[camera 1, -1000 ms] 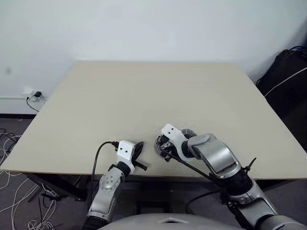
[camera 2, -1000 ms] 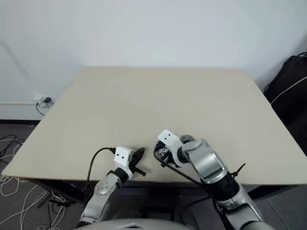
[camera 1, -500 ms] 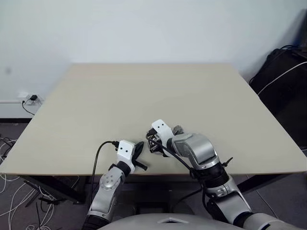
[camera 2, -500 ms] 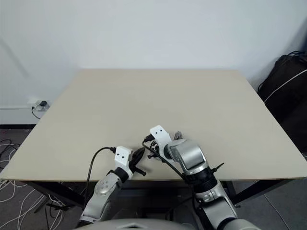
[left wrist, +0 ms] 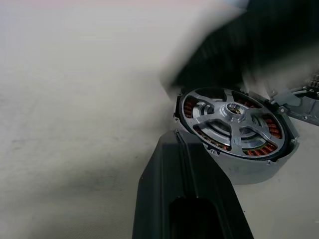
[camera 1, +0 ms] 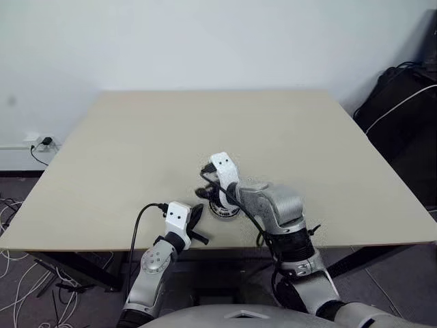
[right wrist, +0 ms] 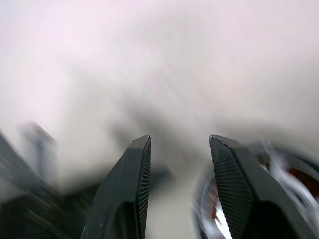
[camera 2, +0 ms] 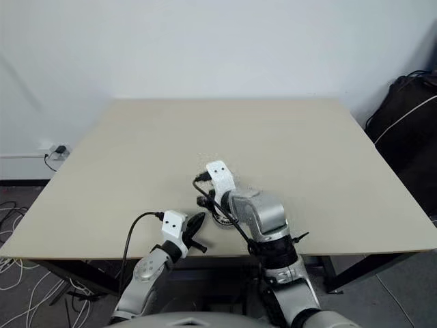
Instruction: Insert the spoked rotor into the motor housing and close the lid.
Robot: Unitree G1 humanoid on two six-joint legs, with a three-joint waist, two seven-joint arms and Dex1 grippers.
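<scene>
- One motor housing (left wrist: pixel 234 130) lies flat near the surface's (camera 1: pixel 136 150) front edge, open face up, spoked rotor (left wrist: pixel 230 118) seated inside the copper windings.
- Left gripper (camera 1: pixel 196 220), jaws together, points at it from just beside.
- Right gripper (right wrist: pixel 179 164) hovers above, jaws apart, empty.

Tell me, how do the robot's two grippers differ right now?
The left gripper has its black fingers pressed shut, while the right gripper holds its fingers apart with nothing between them. The left one sits low at the table's near edge; the right one hangs above the motor housing. Both have two black fingers.
</scene>
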